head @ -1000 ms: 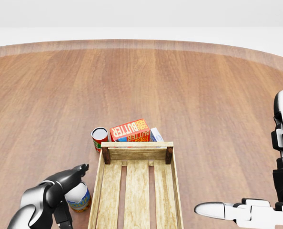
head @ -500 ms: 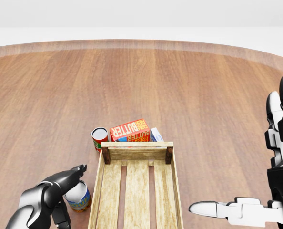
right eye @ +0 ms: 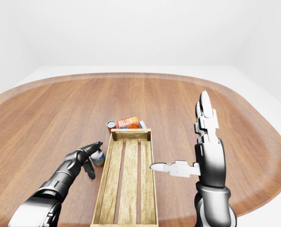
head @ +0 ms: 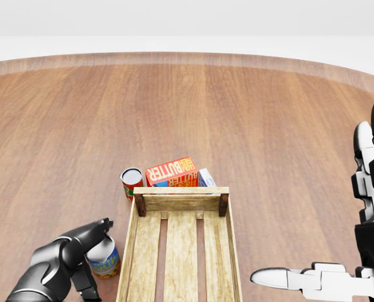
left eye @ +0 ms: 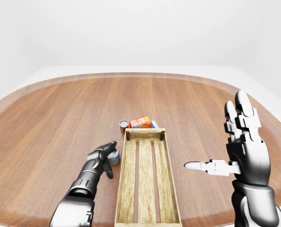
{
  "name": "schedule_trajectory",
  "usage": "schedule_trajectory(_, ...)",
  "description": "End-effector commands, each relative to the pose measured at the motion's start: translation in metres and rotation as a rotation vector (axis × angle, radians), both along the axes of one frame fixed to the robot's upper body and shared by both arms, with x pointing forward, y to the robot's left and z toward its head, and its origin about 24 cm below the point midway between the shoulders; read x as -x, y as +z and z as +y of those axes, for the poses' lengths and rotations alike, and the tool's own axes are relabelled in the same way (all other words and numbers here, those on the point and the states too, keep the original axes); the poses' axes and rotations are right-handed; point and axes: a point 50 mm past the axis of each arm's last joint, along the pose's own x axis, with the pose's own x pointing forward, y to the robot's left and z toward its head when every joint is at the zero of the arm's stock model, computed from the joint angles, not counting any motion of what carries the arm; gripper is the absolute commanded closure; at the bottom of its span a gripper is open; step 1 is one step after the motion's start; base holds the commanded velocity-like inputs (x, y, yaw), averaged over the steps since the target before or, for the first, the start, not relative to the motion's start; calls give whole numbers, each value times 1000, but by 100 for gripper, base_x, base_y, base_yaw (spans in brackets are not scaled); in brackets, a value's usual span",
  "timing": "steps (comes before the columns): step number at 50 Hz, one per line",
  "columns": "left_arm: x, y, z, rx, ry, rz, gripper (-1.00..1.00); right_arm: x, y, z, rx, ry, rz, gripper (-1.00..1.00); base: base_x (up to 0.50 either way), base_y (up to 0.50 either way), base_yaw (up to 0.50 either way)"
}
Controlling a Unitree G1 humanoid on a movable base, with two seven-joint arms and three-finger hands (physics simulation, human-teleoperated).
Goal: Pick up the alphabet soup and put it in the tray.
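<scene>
my left hand has closed in since a sec ago, fingers spread round but not yet pinching the soup can standing just left of the tray, w/ right hand spread, idle.

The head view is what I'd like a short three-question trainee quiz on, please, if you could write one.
1. True or false: the wooden tray is empty.
2. Which hand is at the can with the blue label: A left hand, B right hand?
3. Fill in: the butter box lies beyond the tray's ___ end in this view.

Key: 1 true; 2 A; 3 top.
</scene>
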Motion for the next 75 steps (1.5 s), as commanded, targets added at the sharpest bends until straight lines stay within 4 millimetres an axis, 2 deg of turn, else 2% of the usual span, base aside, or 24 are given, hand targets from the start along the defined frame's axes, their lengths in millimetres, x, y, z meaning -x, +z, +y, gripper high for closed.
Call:
schedule_trajectory(1,1,-6,2,-2,30,15,96,2,2,-1,-2,-2,-7,-98,0,0,0)
schedule_trajectory(22,6,-9,3,-14,13,21,100,4,1,-1,-6,-8,-5,-98,0,0,0)
schedule_trajectory(28,4,5,7,1,-8,-25,100,3,2,-2,-7,-8,-6,-98,0,0,0)
schedule_trajectory(40,-6,62,25,2,-38,-163,100,3,1,-2,-9,-5,-5,-98,0,0,0)
schedule_trajectory(47,-11,102,34,-74,-58,-271,100,3,1,-2,-11,-5,-4,-98,0,0,0)
schedule_trajectory(55,-11,127,36,-115,-70,-318,100,3,-1,-2,-17,-3,5,-98,0,0,0)
schedule_trajectory(62,-12,169,16,-122,-133,-493,100,3,-1,-1,-21,-3,4,-98,0,0,0)
schedule_trajectory(65,-13,176,11,-114,-142,-524,100,3,-2,0,-24,2,9,-98,0,0,0)
schedule_trajectory(67,-19,189,5,-129,-154,-563,100,4,-1,0,-22,1,4,-98,0,0,0)
schedule_trajectory(71,-19,214,-12,-121,-200,-664,100,5,2,-2,-27,-2,-10,-98,0,0,0)
schedule_trajectory(75,-20,223,-24,-117,-228,-700,100,4,2,-1,-22,1,-11,-98,0,0,0)
